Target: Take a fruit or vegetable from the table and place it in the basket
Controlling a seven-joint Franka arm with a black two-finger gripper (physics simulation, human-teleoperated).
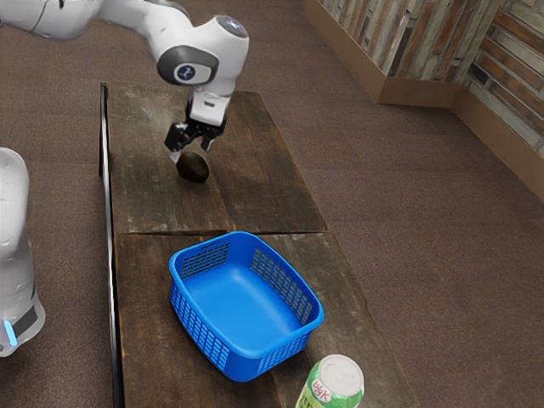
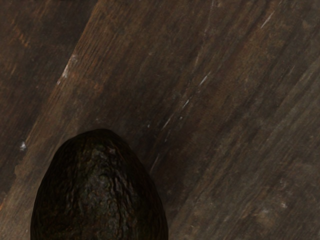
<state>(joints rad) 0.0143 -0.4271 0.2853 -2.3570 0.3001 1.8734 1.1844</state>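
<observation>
I'm reading what looks like "Big K" on the green can [image 1: 326, 390]. My arm [image 1: 197, 55] is reaching out, its gripper [image 1: 189, 150] pointing down, spreading wide at the avocado [image 1: 193, 168] on the table [image 1: 153, 200].

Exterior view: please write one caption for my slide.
Open gripper near a dark avocado, blue basket and green can in foreground.

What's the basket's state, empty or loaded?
Empty: the exterior view shows the blue basket's bare floor, nothing lying on it.
</observation>
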